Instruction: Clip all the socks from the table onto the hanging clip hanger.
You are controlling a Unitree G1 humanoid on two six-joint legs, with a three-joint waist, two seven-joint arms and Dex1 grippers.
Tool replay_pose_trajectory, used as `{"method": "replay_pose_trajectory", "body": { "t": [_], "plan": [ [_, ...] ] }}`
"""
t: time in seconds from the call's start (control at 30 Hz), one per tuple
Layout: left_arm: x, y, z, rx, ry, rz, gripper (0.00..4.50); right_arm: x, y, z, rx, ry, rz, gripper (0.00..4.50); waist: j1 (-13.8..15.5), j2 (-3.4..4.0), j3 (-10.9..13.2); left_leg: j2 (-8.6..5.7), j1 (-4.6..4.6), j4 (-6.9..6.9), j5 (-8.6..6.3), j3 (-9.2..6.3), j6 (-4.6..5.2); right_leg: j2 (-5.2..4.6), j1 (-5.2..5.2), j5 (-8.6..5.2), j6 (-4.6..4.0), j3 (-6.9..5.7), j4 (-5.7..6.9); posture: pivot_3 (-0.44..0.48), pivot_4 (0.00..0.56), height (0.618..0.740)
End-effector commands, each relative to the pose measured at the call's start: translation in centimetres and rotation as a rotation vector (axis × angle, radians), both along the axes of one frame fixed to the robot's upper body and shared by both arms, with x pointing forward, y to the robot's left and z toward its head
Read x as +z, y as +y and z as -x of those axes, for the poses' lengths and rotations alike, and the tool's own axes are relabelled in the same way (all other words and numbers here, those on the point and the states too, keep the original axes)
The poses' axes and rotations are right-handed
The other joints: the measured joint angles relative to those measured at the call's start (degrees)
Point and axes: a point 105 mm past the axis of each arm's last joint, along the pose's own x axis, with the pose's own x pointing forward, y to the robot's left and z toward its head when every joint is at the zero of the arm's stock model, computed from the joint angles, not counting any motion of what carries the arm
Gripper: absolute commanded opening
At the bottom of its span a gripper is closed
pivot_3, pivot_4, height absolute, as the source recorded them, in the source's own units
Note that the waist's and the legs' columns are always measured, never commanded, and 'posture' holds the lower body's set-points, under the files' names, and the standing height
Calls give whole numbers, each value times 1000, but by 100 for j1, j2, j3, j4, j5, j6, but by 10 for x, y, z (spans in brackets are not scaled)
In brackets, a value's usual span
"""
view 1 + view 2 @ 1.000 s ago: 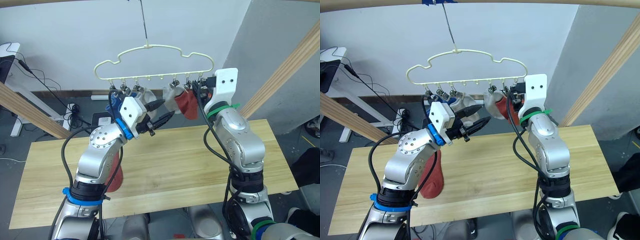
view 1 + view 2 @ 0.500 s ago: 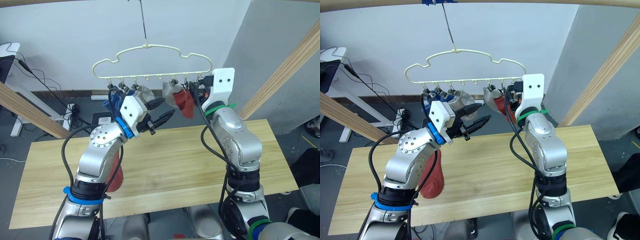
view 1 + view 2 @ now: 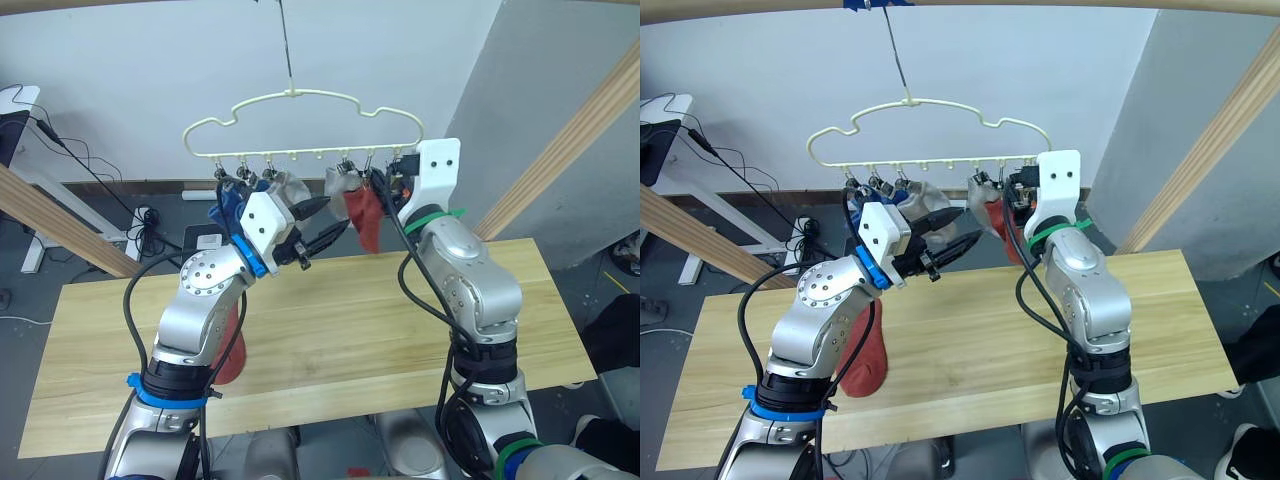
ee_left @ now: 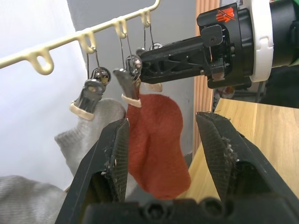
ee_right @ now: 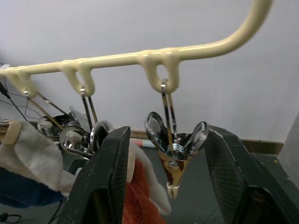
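The cream clip hanger (image 3: 300,95) hangs on a wire above the table (image 3: 400,320). Clipped to it are two blue socks (image 3: 228,208), two grey socks (image 3: 288,188) and a rust-red sock (image 3: 365,215) that hangs straight down. Another rust-red sock (image 3: 232,350) lies on the table, partly hidden by my left arm. My left gripper (image 3: 335,213) is open, just left of the hanging red sock (image 4: 156,135) and apart from it. My right gripper (image 5: 168,133) is open at the hanger's right end, its fingers on either side of an empty metal clip (image 5: 175,161).
Slanted wooden frame poles stand at the right (image 3: 570,140) and at the left (image 3: 60,225). A white wall is behind the hanger. Cables and a power strip (image 3: 140,225) lie on the floor beyond the table's far edge.
The hanger and my right gripper have shifted slightly left. The red sock has swung from beside the right gripper to hang straight down. My left gripper has barely moved.
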Motion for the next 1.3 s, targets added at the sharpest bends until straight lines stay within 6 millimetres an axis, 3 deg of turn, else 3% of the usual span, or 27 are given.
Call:
{"method": "replay_pose_trajectory", "body": {
  "t": [0.03,0.3,0.43,0.83,1.3],
  "plan": [
    [4,-3,4,-16,-36,1,2511,10,7,5,39,-48,-6,2440,1,0,0,0,0,0,0,0,0,0,0,0,0,0,0,-204,294,740],
    [2,-3,5,-17,-35,-5,2511,12,4,4,12,-64,-2,2440,1,0,0,0,0,0,0,0,0,0,0,0,0,0,0,-211,294,740],
    [1,-5,5,-23,-35,-6,2538,11,2,5,0,-63,0,1607,1,0,0,0,0,0,0,0,0,0,0,0,0,0,1,-213,293,740],
    [0,-6,6,-31,-37,-12,2538,10,-4,7,-45,-69,2,1607,-2,0,0,0,0,1,0,0,0,0,0,0,0,0,2,-217,289,740],
    [-1,-6,6,-26,-39,-18,2538,12,7,4,34,-105,67,1607,-2,0,0,0,1,2,0,0,0,0,0,0,0,0,4,-208,287,740]
  ]
}}
